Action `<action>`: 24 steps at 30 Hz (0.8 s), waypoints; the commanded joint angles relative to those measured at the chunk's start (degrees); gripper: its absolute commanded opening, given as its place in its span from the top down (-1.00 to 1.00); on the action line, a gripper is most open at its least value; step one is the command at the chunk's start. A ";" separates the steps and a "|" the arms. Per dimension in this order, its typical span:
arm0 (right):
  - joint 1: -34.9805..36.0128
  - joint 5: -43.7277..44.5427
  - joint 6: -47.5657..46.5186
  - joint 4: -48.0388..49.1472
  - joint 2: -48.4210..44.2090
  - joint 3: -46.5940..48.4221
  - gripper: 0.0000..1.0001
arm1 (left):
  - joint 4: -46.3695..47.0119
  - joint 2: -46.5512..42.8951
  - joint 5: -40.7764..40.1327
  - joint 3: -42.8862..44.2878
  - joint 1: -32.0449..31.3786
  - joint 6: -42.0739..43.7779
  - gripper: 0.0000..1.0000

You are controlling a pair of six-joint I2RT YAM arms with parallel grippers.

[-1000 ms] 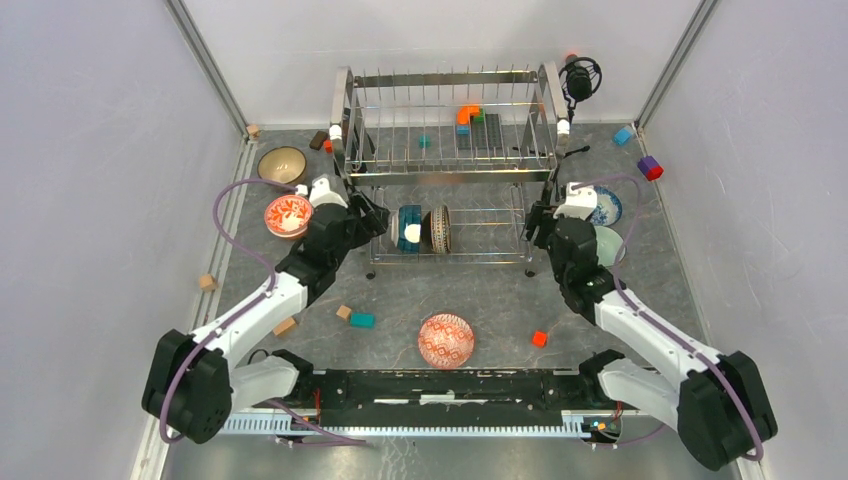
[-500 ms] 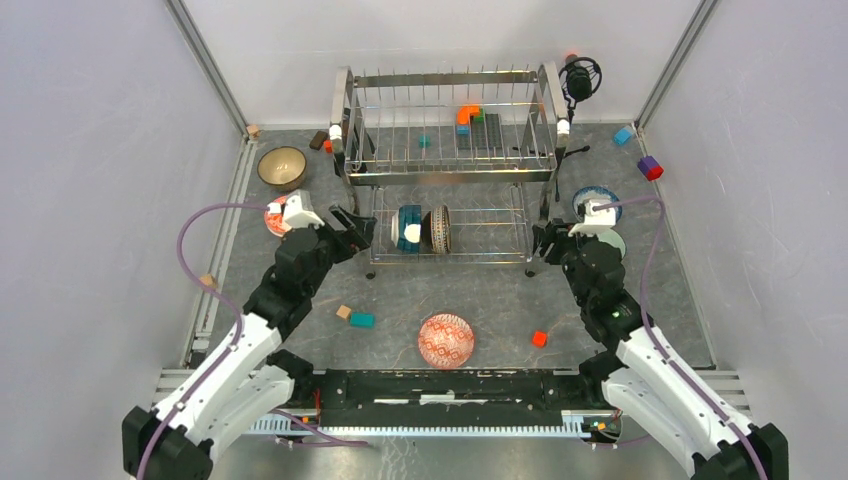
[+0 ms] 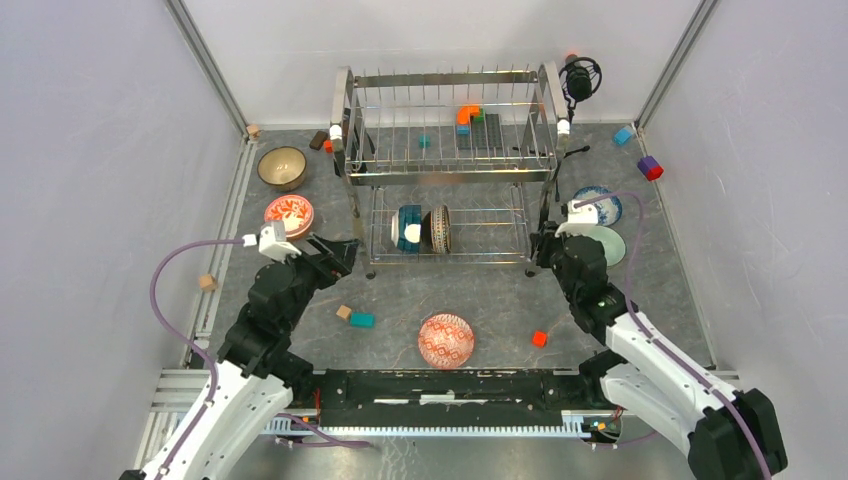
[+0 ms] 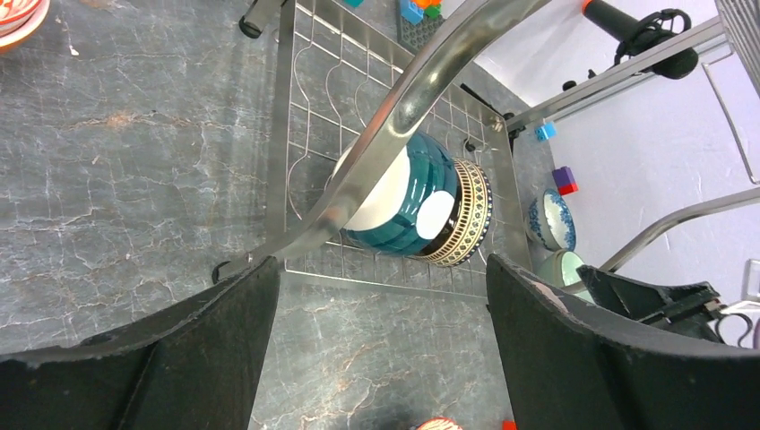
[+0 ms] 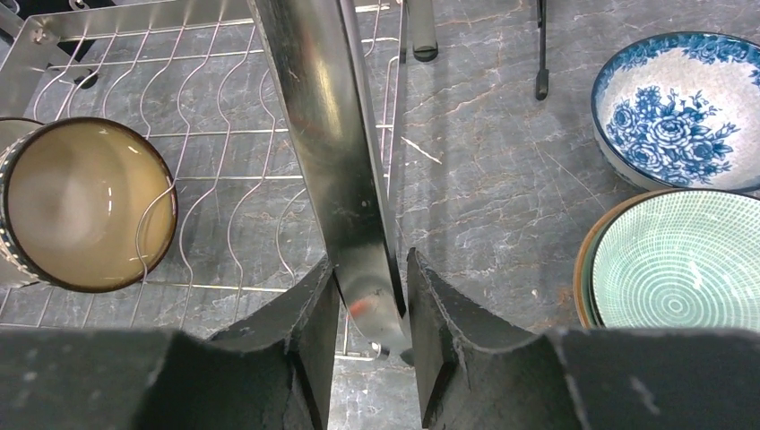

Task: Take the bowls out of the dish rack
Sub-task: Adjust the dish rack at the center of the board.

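While two bowls are left standing on edge in its lower tier, the dish rack (image 3: 447, 176) is judged to be mostly but not fully unloaded.

Nearest, in front of the dish rack, a red-and-white patterned bowl (image 3: 446, 340) is set on the bench (image 3: 480, 300). Just off the rack's left end, the left gripper (image 3: 340, 255) is held with its jaws wide apart and nothing between them, aimed past the curved end handle. At the rack's right end, the right gripper (image 5: 369, 269) is closed about the flat steel upright of the handle, one finger on each side. The rack is therefore judged to be held at its right end only, the left gripper having drawn back.

Inside the lower tier, a teal bowl (image 4: 408, 193) with white spots is leaned against a dark-rimmed patterned bowl (image 4: 466, 215), the two touching. Right of the rack, a pale green bowl (image 5: 681, 269) is nested in an orange bowl (image 5: 581, 260), with a blue-and-white floral bowl (image 5: 681, 107) just beyond. Left of the rack, a second red-and-white bowl (image 3: 288, 213) is set, and farther back a brown-gold bowl (image 3: 282, 165). No bowl is seen in the upper tier.

Next, the open jaws would need to be carried in past the handle, set astride the teal bowl's rim, closed, and lifted clear of the wires.
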 commanded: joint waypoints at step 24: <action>-3.23 -1.23 -1.46 -6.01 -1.29 4.94 -0.56 | -8.44 -6.01 -2.12 -0.32 0.25 -2.47 -0.92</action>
